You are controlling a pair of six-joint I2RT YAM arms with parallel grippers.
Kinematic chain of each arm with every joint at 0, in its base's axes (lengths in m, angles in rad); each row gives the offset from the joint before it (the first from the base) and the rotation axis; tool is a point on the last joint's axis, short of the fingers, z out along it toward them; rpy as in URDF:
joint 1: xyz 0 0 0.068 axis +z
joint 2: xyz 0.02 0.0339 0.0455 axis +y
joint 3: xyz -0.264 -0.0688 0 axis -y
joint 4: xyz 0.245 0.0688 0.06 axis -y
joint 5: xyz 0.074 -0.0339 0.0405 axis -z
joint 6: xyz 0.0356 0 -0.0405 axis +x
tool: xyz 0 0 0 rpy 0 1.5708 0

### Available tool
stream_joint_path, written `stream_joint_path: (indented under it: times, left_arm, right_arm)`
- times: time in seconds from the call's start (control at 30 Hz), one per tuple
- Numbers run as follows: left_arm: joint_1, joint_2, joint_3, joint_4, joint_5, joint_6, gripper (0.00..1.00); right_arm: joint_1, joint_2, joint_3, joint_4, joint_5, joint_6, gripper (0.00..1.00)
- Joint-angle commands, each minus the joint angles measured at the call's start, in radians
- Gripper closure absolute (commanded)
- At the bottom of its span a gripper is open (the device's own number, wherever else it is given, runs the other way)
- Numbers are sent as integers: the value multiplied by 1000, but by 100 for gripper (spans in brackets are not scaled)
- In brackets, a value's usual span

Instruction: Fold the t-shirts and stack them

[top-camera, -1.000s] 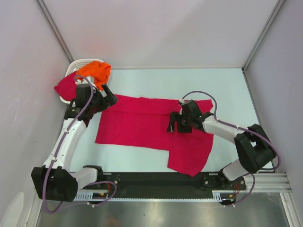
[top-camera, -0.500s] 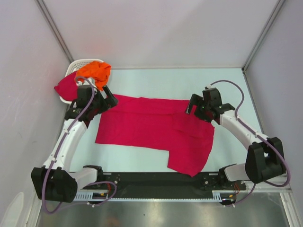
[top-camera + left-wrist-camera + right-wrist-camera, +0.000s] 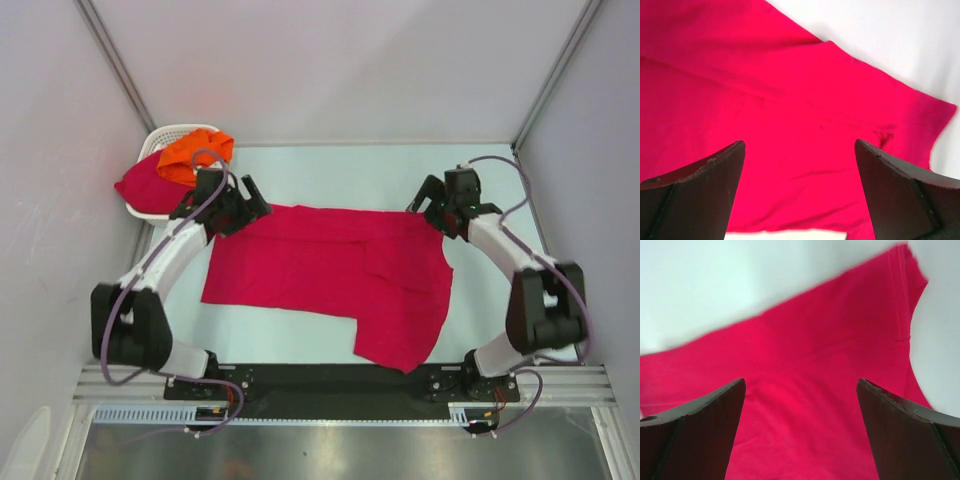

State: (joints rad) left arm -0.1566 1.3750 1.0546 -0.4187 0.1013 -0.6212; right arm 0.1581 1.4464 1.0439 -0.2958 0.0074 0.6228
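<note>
A crimson-pink t-shirt [image 3: 320, 270] lies spread flat on the table, one part reaching toward the near edge. My left gripper [image 3: 250, 200] is open and empty at the shirt's far-left corner; the shirt fills the left wrist view [image 3: 790, 100]. My right gripper [image 3: 425, 205] is open and empty at the shirt's far-right corner, above its fabric in the right wrist view [image 3: 805, 390]. A bright orange t-shirt [image 3: 195, 155] and another crimson-pink one [image 3: 140, 185] lie heaped in the white basket [image 3: 160, 135].
The basket stands at the far-left corner against the left wall. White walls enclose the table on three sides. The arm bases sit on a black rail [image 3: 330, 385] at the near edge.
My right gripper has moved from over the shirt's middle right to its far-right corner. My left gripper has shifted right and slightly away, to the shirt's far-left corner.
</note>
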Motion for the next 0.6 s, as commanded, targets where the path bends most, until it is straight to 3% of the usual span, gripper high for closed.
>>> stream_joint_path:
  times: [0.0, 0.17, 0.57]
  left_arm:
    - [-8, 119, 117, 63, -99, -6, 4]
    - [2, 283, 194, 46, -169, 14, 4]
    - [48, 492, 289, 107, -140, -9, 4]
  right_arm:
    - [-12, 159, 86, 43, -44, 8, 0]
    - [-19, 320, 205, 14, -47, -38, 0]
    - [-26, 457, 245, 77, -75, -23, 0]
